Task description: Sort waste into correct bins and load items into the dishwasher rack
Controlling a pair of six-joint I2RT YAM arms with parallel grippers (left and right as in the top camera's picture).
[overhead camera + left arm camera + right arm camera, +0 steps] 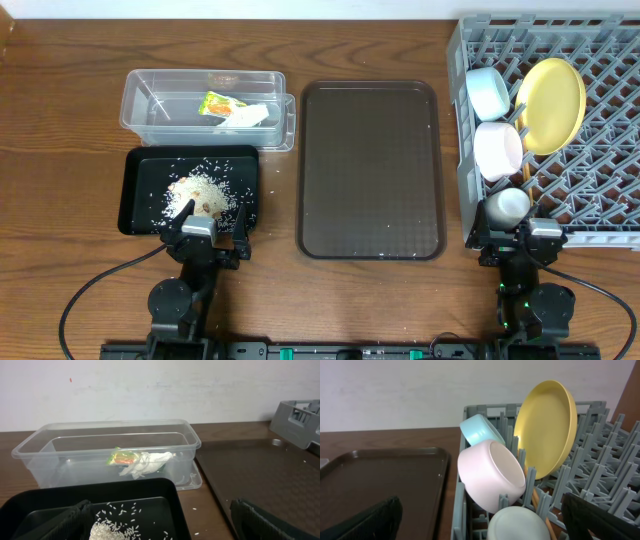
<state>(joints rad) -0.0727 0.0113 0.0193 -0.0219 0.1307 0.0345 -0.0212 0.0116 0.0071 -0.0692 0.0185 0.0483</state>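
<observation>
The green-and-yellow food wrapper (pixel 218 103) and the white crumpled scrap (pixel 248 117) lie touching each other inside the clear plastic tub (pixel 150 85), toward its right end. The tub stands at the back left of the table (pixel 60 150). Just in front of it is the shallow black tray (pixel 135 190), which holds a heap of white rice (pixel 197 192) with loose grains scattered around the heap.

The grey dishwasher rack (pixel 610 60) fills the right side of the table. Along its left edge, standing on edge between the pegs, are the light blue bowl (pixel 487 90), the white bowl (pixel 498 150) just in front of it, and the small white cup (pixel 507 206) nearest the front. The pale yellow plate (pixel 551 105) leans upright just to the right of the two bowls. In the right wrist view, thin wooden chopsticks (pixel 535 499) show low between the white bowl and the plate.

The dark brown serving tray (pixel 370 170) lies between the bins and the rack, with a few stray rice grains on it.

The left gripper (pixel 214 212) hangs over the near edge of the black tray, jaws spread wide and holding nothing. The right gripper (pixel 518 235) sits at the front left corner of the rack, just before the cup, jaws likewise wide and holding nothing.
</observation>
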